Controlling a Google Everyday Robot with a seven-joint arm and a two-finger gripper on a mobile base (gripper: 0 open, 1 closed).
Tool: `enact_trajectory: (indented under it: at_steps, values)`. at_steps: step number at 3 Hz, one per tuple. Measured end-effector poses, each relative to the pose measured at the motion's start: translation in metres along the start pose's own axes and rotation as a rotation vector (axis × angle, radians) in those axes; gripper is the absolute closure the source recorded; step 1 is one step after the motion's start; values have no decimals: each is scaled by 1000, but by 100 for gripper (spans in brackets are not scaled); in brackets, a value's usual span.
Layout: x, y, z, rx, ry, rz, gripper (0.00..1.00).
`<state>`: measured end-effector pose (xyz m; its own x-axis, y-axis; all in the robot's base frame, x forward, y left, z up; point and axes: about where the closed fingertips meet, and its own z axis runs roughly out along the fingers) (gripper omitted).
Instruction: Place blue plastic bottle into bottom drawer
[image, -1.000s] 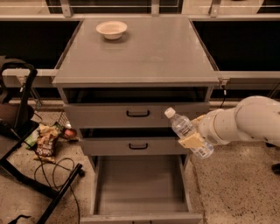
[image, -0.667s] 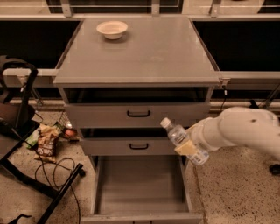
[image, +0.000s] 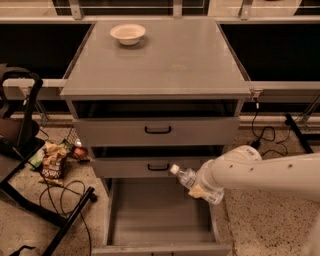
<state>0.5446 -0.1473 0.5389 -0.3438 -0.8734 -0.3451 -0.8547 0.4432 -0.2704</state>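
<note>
Blue plastic bottle (image: 187, 177), tilted and clamped in the gripper (image: 203, 189), hangs above the right side of the open bottom drawer (image: 150, 215); lowering and release remain outstanding.

Grey cabinet (image: 165, 65) on speckled floor (image: 270, 227)

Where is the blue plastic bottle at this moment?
Right of centre in the camera view, the blue plastic bottle is held tilted by the gripper above the right side of the open bottom drawer.
</note>
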Motion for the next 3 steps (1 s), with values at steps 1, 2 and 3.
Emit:
enact_trajectory:
  at_steps: [1,2,3]
  values:
    - [1,-3,62,3,-8,-92,100]
    - [1,7,111,-38,-17,-89,100]
    - [1,7,111,-38,-17,-89,100]
